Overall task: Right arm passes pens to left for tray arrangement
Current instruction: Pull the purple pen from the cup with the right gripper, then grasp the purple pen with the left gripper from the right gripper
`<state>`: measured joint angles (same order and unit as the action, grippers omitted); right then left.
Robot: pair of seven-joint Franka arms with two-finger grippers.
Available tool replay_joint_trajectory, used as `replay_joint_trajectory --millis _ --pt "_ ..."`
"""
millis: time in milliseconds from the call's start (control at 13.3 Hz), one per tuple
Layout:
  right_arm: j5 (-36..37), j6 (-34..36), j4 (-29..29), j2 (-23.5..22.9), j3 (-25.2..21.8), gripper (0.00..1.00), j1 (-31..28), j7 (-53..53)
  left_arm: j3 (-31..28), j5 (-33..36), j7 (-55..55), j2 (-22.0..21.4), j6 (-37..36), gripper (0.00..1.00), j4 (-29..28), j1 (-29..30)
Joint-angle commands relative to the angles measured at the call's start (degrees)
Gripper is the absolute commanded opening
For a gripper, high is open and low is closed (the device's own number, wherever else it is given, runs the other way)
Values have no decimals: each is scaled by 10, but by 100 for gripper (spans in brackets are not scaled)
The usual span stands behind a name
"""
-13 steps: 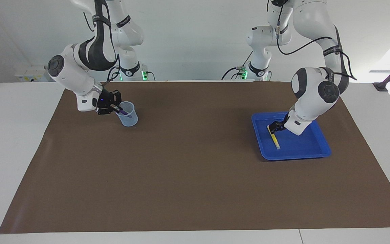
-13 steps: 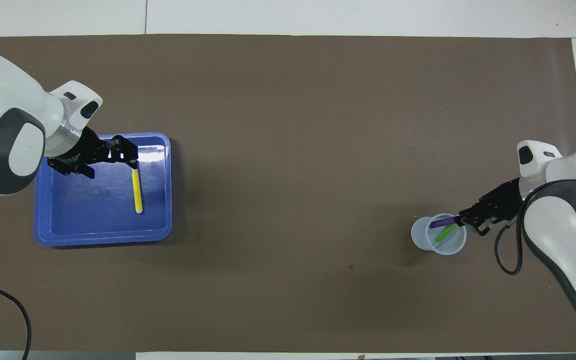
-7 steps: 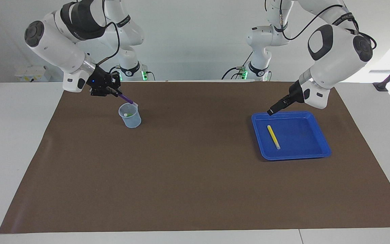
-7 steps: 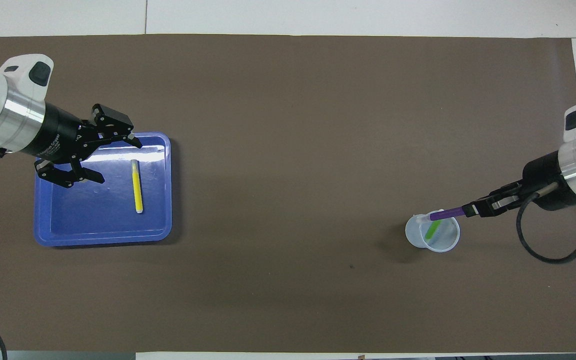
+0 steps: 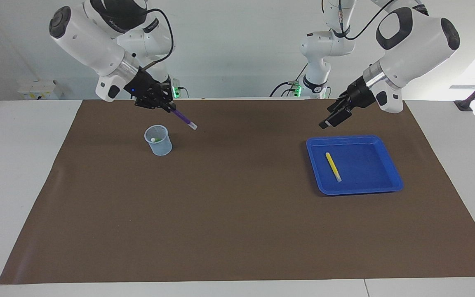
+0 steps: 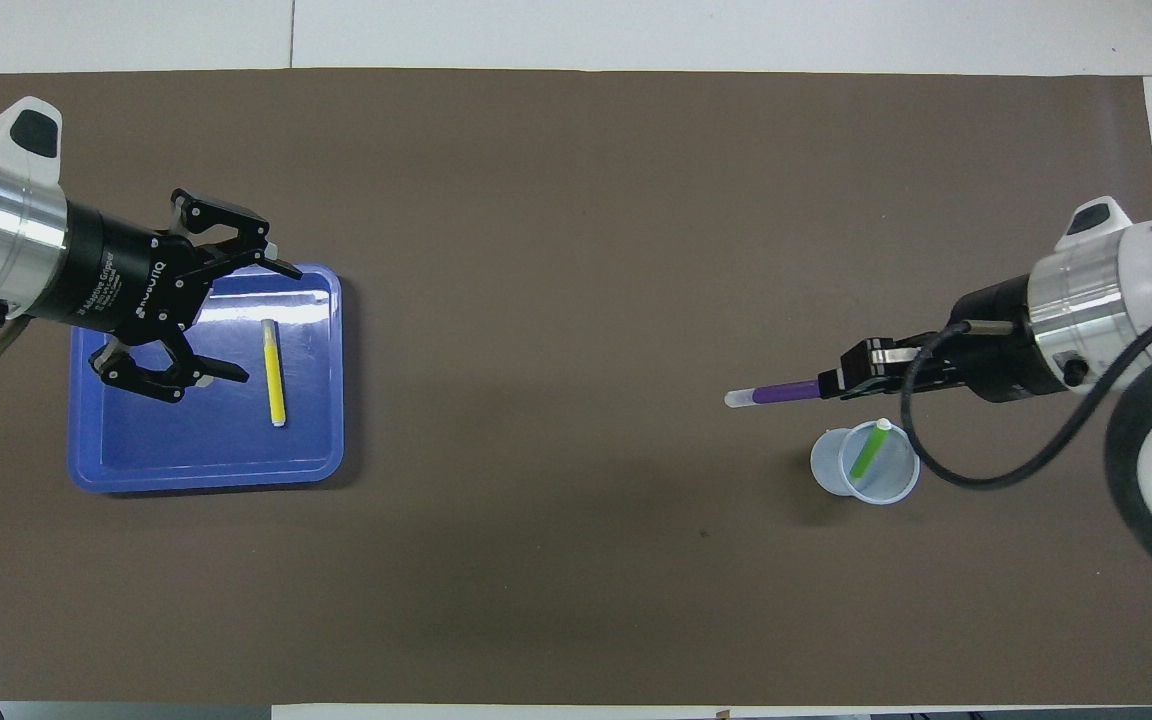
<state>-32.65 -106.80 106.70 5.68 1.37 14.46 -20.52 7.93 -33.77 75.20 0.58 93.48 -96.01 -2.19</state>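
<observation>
Since a moment earlier my right gripper point(image 5: 170, 109) had lifted the purple pen point(image 5: 184, 119) clear of the clear cup point(image 5: 158, 140) and swung it out over the brown mat point(image 5: 237, 214), toward the middle of the table, while my left gripper point(image 5: 332, 117) had risen off the blue tray point(image 5: 390, 181) and turned to face across. I held the purple pen clamped by its end, its pale tip pointing away from my wrist and slanting down, in the air beside the cup. My left fingers stood spread wide with nothing between them, hanging high over the tray. By my reckoning one pen was done: the yellow pen point(image 5: 332, 166) lay flat in the tray, toward the side facing the right arm's end. The purple one was on its way to the handover but not yet passed, my two grippers well apart. The green pen point(image 6: 870, 452) stood leaning in the cup, waiting its turn.
</observation>
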Motion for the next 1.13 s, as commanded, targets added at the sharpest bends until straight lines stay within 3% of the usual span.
replay_joint_trajectory --millis 0,150,301,451,677,903,1053 --pt "-23 -75 10 -1 -2 0 38 -97 11 -27 112 -14 40 100 -12 -8" --pt "-38 -140 19 -1 -2 0 67 -159 22 -55 172 -15 56 100 -18 -8" --pt "-40 -189 25 -1 -2 0 99 -216 22 -121 170 -36 84 100 -63 -9" --pt "-40 -229 41 1 -2 0 121 -235 24 -163 154 -58 159 100 -113 -38" --pt "-40 -261 44 1 -2 0 142 -264 24 -247 34 -95 197 100 -188 -56" --pt "-39 -269 44 1 -2 0 159 -269 24 -263 -2 -105 206 100 -219 -83" --pt "-39 -269 43 1 -2 0 164 -262 25 -282 1 -117 285 100 -254 -105"
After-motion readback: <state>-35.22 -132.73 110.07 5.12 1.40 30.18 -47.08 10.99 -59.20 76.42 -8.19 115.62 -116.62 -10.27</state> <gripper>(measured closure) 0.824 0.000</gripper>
